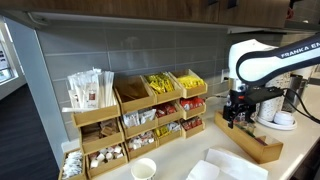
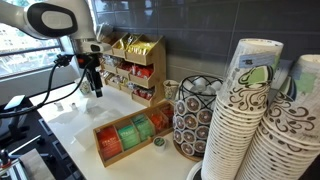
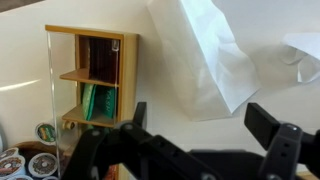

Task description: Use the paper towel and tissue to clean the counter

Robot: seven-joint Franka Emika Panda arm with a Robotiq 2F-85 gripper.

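In the wrist view, a wooden tea box stands at the left on the counter. To the right of it lies a large white sheet, probably the paper towel. Its long axis runs from upper left to lower right, and its lower corner points toward the space between the fingers. At the far right edge lies a smaller crumpled white piece, probably the tissue. The gripper is wide open and holds nothing. I judge that the towel lies straight ahead and nearer than the tissue, so the move should go forward and down, away from the box.
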